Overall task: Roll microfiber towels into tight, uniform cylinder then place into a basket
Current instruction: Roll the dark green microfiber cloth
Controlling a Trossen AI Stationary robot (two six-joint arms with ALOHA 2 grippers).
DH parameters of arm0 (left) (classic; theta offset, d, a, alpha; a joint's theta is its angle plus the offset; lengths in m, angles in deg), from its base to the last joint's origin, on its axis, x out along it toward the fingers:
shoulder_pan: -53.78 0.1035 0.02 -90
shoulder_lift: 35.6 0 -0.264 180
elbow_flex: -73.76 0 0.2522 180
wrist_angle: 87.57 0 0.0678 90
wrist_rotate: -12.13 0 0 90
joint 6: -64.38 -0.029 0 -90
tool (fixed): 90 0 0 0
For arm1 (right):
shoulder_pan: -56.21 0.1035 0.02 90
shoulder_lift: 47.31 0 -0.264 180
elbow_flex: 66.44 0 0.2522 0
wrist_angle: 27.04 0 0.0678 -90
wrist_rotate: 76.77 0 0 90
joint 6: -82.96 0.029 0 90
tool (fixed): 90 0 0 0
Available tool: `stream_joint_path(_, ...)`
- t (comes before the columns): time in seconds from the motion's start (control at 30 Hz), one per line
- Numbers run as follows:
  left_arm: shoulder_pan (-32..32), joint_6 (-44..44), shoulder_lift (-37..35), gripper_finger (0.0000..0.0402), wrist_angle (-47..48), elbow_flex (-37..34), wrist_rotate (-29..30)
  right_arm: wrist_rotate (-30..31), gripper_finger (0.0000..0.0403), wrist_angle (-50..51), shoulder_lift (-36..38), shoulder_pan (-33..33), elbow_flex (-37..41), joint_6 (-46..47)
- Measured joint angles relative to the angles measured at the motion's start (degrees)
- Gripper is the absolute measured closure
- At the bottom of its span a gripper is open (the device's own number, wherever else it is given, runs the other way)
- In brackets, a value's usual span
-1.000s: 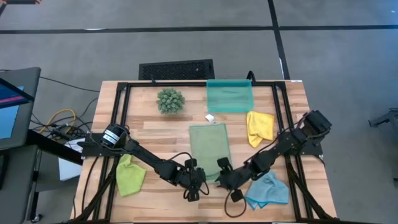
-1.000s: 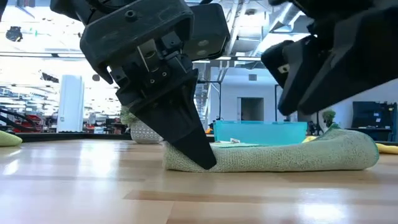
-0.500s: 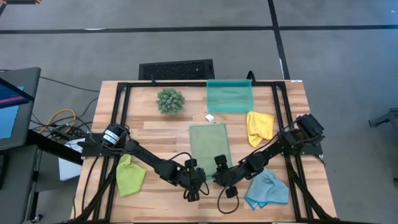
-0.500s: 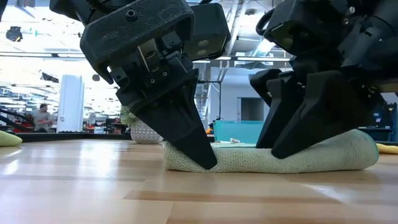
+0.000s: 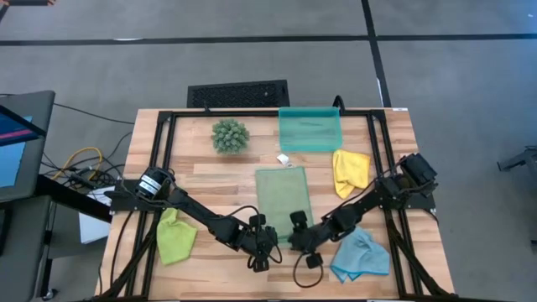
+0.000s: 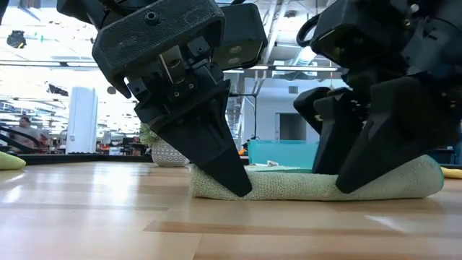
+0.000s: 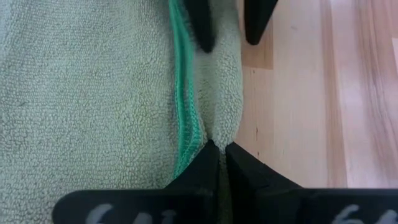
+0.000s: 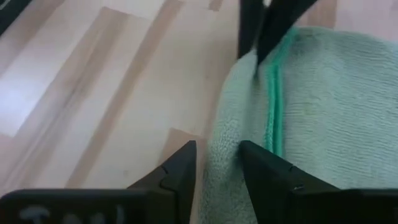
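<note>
Down at the near edge of the sage green towel point(image 5: 283, 201), the left hand point(image 5: 267, 244) is clenched on the towel's folded hem, its fingers point(image 7: 214, 165) pressed together over the fabric. Just beside it along the same edge, the right hand point(image 5: 299, 238) straddles the rolled fold with its fingers point(image 8: 180, 168) parted. Beyond both hands, at the table's point(image 5: 193, 180) far side, sits the basket point(image 5: 310, 129).

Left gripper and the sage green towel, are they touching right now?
Touching. The left wrist view shows the left gripper shut on the rolled edge of the sage green towel, fingertips pinching the fold.
</note>
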Motion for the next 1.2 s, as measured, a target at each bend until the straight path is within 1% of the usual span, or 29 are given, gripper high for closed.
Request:
stream_joint_path(0.17,0.00,-0.40,0.00,0.0397,0.00,0.02,0.00,0.68,0.0235,-0.33,0.00,0.00,0.00,-0.75)
stream_joint_path(0.27,0.02,-1.13,0.00,0.0397,0.00,0.02,0.00,0.89,0.0248,0.00,0.00,-0.02,0.00,-0.85)
stream_joint_path(0.33,0.00,-1.76,0.00,0.0397,-0.23,0.02,0.13,0.90,0.0273,0.28,0.00,-0.02,0.00,-0.85)
stream_joint_path(0.43,0.00,-3.67,0.12,0.0389,-0.34,0.42,0.78,0.77,0.0326,0.32,0.02,-0.04,0.00,-0.92)
stream_joint_path(0.53,-0.14,-5.74,0.16,0.0361,1.90,1.85,0.48,0.70,0.0380,0.57,0.03,-0.04,0.00,-0.98)
stream_joint_path(0.57,-0.13,-6.02,0.17,0.0348,3.33,2.55,0.45,0.70,0.0388,0.72,0.04,-0.04,0.00,-1.00)
stream_joint_path(0.6,-0.13,-6.03,0.17,0.0334,5.27,3.41,0.46,0.68,0.0391,0.81,0.07,-0.04,0.00,-0.98)
stream_joint_path(0.67,-0.20,-5.69,-0.15,0.0306,9.81,5.12,0.94,0.36,0.0383,0.86,0.07,-0.04,-0.02,-0.48)
stream_joint_path(0.73,-0.29,-5.60,-0.24,0.0281,12.14,6.71,1.42,-1.24,0.0374,1.05,0.07,-0.35,-0.02,0.16)
stream_joint_path(0.8,-0.70,-7.72,-0.24,0.0262,12.57,7.80,2.14,-3.51,0.0375,1.04,0.07,-0.87,-0.02,0.95)
stream_joint_path(0.87,-1.59,-12.29,-0.26,0.0249,10.72,8.07,4.20,-4.82,0.0384,1.05,0.09,-1.43,-0.02,1.30)
stream_joint_path(0.97,-3.37,-20.22,-0.26,0.0242,7.17,8.07,9.85,-5.60,0.0395,1.10,0.11,-2.05,-0.02,1.99)
stream_joint_path(1.03,-4.47,-24.21,-0.32,0.0243,5.61,8.08,13.21,-5.74,0.0393,1.24,0.11,-2.29,-0.04,2.45)
stream_joint_path(1.1,-5.17,-26.01,-0.35,0.0244,5.16,8.09,15.38,-5.73,0.0384,1.25,0.11,-2.23,-0.04,2.88)
stream_joint_path(1.2,-5.32,-24.96,-0.44,0.0246,3.62,7.00,16.51,-5.70,0.0375,1.22,0.11,-2.21,-0.04,3.97)
